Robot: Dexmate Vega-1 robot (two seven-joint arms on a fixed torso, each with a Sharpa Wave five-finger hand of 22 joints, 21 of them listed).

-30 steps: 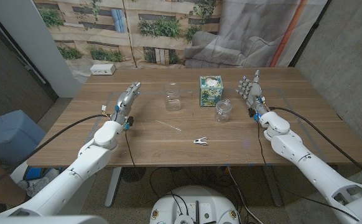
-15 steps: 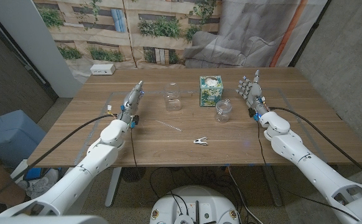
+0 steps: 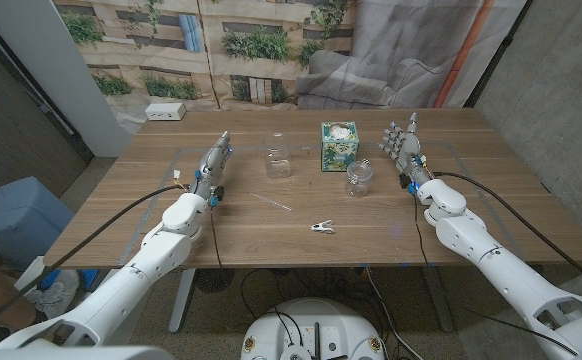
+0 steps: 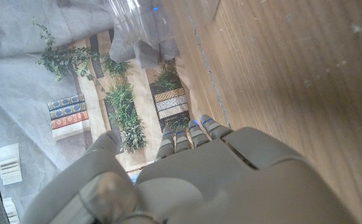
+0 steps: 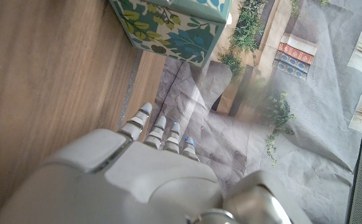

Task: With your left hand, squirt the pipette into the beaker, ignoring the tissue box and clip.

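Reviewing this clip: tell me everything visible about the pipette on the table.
The pipette is a thin, clear or whitish plastic-looking stick lying flat on the wooden table, angled diagonally. It sits on bare wood, in front of the left glass beaker and apart from it, with the white clip nearer the front edge to its right. Nothing touches it: the left hand is off to its left, holding nothing. Its bulb and any liquid are too small to make out.
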